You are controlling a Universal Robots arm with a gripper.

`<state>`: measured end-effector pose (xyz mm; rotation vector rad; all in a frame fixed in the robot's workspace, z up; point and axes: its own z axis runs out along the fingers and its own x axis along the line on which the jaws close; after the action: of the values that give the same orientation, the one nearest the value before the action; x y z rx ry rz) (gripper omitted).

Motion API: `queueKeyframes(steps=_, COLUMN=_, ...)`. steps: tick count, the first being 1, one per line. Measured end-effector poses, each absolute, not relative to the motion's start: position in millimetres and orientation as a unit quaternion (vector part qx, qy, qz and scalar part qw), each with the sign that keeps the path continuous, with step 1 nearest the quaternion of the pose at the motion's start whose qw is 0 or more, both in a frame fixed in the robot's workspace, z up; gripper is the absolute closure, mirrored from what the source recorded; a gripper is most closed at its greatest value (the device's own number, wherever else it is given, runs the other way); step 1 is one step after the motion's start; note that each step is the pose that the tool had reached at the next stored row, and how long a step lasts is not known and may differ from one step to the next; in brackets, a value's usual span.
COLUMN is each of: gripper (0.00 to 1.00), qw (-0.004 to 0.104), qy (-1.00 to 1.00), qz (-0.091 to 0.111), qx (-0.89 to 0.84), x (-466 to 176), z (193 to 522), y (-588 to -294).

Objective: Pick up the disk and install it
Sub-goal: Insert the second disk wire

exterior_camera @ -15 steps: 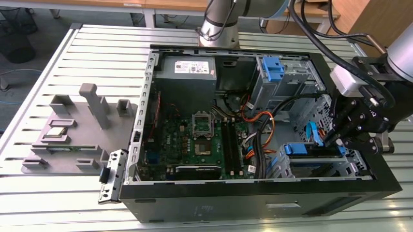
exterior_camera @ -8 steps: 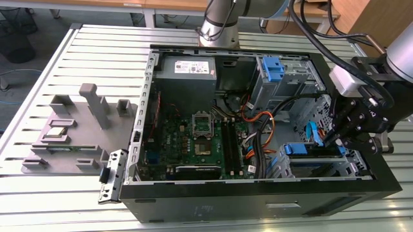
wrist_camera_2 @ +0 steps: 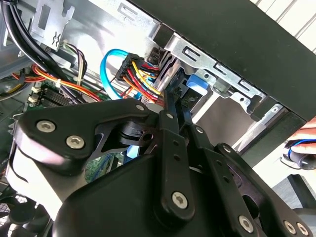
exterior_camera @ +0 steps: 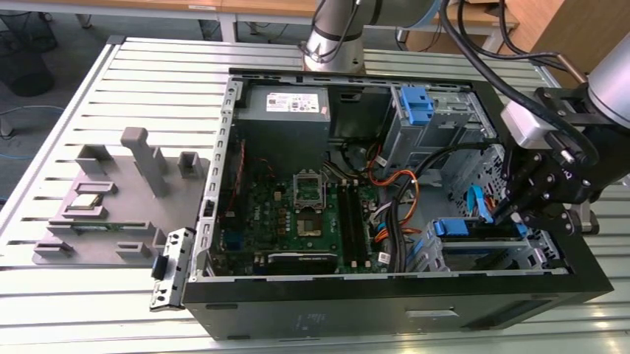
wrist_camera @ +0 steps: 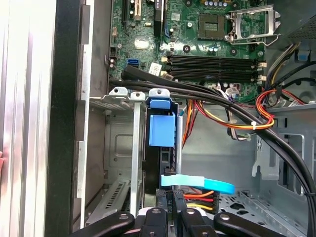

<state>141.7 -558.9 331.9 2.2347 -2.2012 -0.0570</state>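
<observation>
The disk stands on edge in the drive cage at the case's front corner, its blue bracket facing the first wrist camera. Its thin silver edge appears in the second wrist view, and its blue bracket shows low on the exterior view's right. My gripper reaches down into the case with its black fingers drawn close together on the disk's rear end. From outside, the gripper hangs just over the cage. A blue data cable and a bundle of coloured power wires lie right beside the fingers.
The open computer case lies on a slatted metal table. Inside are the motherboard, a grey power-supply box, thick black cables and a second blue bracket in the upper bay. A grey parts fixture stands on the exterior view's left.
</observation>
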Motion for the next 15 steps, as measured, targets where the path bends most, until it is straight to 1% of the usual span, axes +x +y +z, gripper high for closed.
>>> queueKeyframes(steps=15, gripper=0.83, qw=0.002, qy=-0.702, qz=-0.018, qx=0.712, x=141.5, z=328.7, y=-558.9)
